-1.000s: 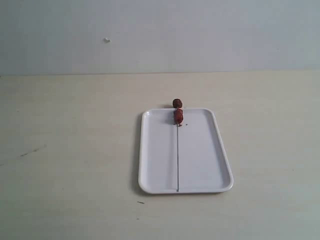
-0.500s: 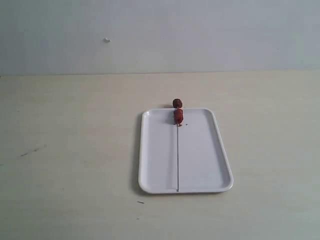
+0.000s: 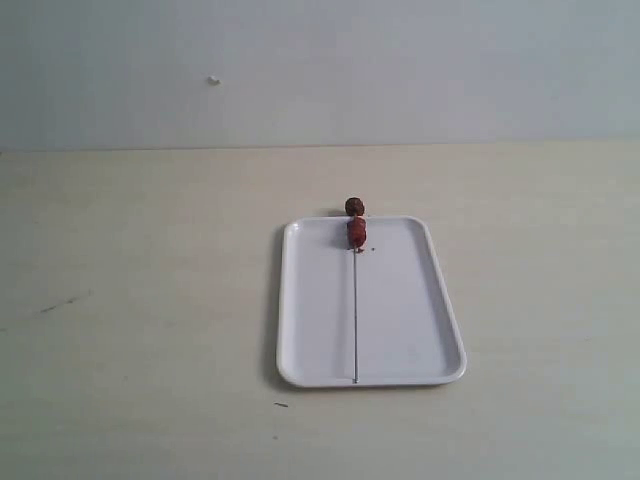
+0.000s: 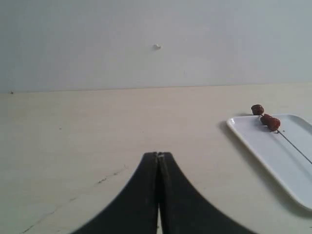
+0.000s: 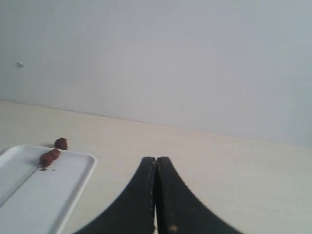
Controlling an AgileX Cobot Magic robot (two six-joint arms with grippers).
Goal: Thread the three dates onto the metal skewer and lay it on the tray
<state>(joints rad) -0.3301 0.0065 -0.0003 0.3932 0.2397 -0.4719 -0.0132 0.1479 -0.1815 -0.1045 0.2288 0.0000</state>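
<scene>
The skewer (image 3: 355, 320) lies lengthwise down the middle of the tray (image 3: 310, 300), with the dates (image 3: 356, 232) bunched at its far end. Two of them sit just inside the far rim. A third date (image 3: 354, 207) sits just beyond that rim, over the table (image 3: 150, 300).

Your main risk is that third date. None of the views shows whether the rod passes through it or whether it lies loose on the table. If it is loose, you could call the job done one date short. If it is threaded, the loaded tip overhangs the rim, and a nudge to the tray could roll the thin rod or slide fruit off its end. Should you need to lift the rod again, it lies flat on the tray floor. Fingers coming down on it may well skid off or flick it sideways.

Your left gripper (image 4: 158, 155) has its jaws pressed together on nothing, well apart from the tray. Your right gripper (image 5: 156, 158) is likewise closed and empty, clear of the tray's other side. Neither touches anything.
</scene>
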